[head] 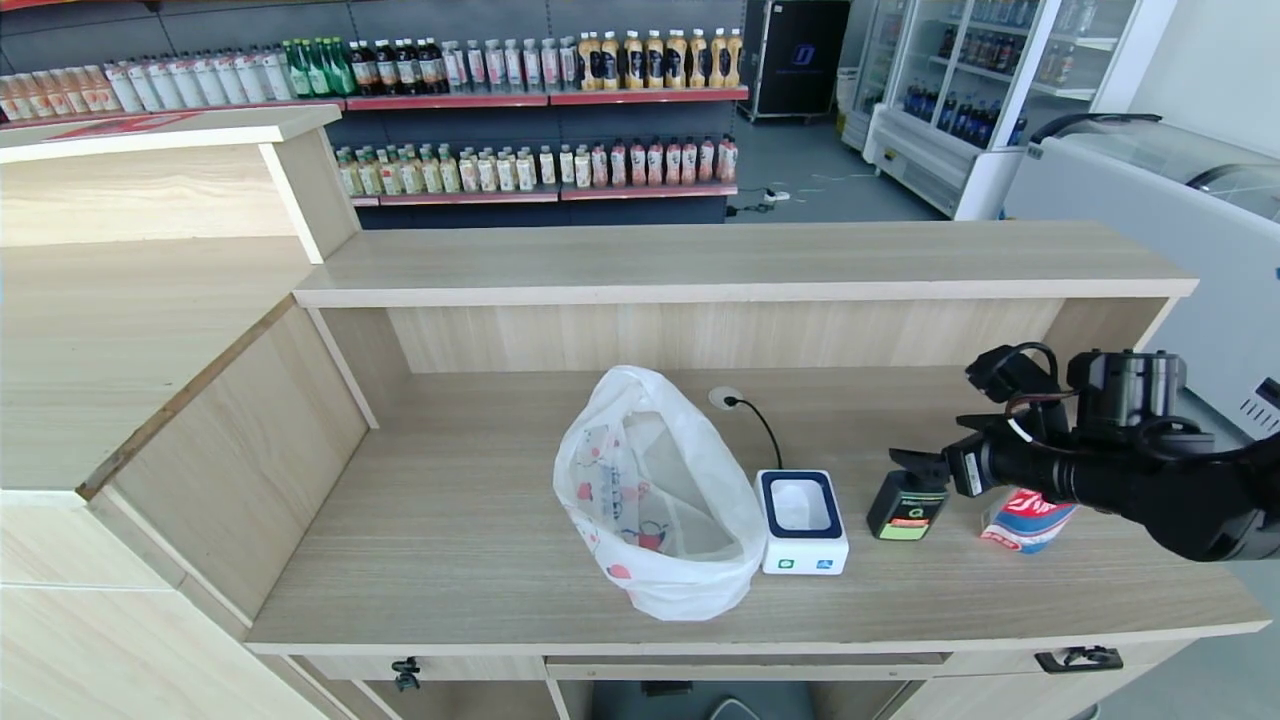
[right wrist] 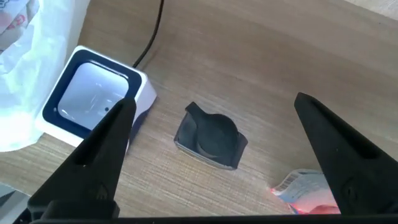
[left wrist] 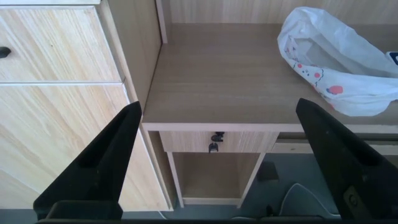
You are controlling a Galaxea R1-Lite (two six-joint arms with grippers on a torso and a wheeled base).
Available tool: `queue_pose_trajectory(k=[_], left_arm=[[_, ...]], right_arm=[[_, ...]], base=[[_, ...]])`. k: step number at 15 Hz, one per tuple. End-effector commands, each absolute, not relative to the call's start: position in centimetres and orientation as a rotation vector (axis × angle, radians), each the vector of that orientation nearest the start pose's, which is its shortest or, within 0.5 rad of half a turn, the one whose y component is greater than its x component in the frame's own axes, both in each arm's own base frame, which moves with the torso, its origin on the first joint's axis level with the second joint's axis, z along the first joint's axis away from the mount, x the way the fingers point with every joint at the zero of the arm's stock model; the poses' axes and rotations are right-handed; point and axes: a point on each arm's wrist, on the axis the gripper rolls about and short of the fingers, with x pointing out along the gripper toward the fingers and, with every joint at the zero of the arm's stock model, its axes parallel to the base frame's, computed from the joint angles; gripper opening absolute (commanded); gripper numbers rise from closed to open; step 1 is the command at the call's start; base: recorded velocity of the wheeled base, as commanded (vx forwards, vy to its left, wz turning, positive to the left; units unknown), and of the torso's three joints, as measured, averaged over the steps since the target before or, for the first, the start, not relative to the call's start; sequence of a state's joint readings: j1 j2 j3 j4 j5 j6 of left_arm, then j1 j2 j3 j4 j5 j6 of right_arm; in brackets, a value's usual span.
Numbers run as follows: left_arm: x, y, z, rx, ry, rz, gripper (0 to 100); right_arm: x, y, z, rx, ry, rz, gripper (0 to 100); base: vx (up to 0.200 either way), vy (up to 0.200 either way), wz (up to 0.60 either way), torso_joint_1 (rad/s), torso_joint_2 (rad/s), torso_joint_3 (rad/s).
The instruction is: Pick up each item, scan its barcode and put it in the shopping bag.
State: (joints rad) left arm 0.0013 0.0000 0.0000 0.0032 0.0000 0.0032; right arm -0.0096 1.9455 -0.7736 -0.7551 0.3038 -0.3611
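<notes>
My right gripper point(right wrist: 213, 101) is released, jaws wide, directly over the dark bottle point(right wrist: 211, 137). Scanner point(right wrist: 93, 99) sits past one finger, shopping bag point(head: 610, 450) beyond it, red packet point(right wrist: 305, 190) by the other. Left gripper point(left wrist: 219, 104) is released too.

From the head, looks forward and down across the whole pale wood-grain table point(head: 450, 520), from well back. From the left wrist, sits high off the table's front edge and faces past the spread left claw point(left wrist: 219, 104) toward the white printed plastic shopping bag point(left wrist: 336, 56) beyond it. From the right wrist, peers steeply down from close by, past the spread right claw point(right wrist: 214, 99), onto the white box scanner with a dark blue rim point(right wrist: 93, 102) and the small black-capped bottle point(right wrist: 211, 135) beneath it. Shares bag, scanner and bottle with the head view.
</notes>
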Motion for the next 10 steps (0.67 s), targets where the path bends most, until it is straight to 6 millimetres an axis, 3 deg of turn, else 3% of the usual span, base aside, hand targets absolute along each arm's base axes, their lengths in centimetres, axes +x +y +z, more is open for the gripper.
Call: queue_pose_trajectory(k=[1,10], left_arm=[[-2.3,0.0,7.5,0.003,0.005,0.002,100],[-2.3,0.0,7.5,0.003,0.005,0.002,100]], right_arm=[[34.8,0.5,8.2,-0.312,0.364,0.384,100],[35.5,1.7,4.3,-0.344,0.356,0.479,100]], base=[[0.000,0.000,0.00,0.000,0.00,0.000],[0.000,0.000,0.00,0.000,0.00,0.000]])
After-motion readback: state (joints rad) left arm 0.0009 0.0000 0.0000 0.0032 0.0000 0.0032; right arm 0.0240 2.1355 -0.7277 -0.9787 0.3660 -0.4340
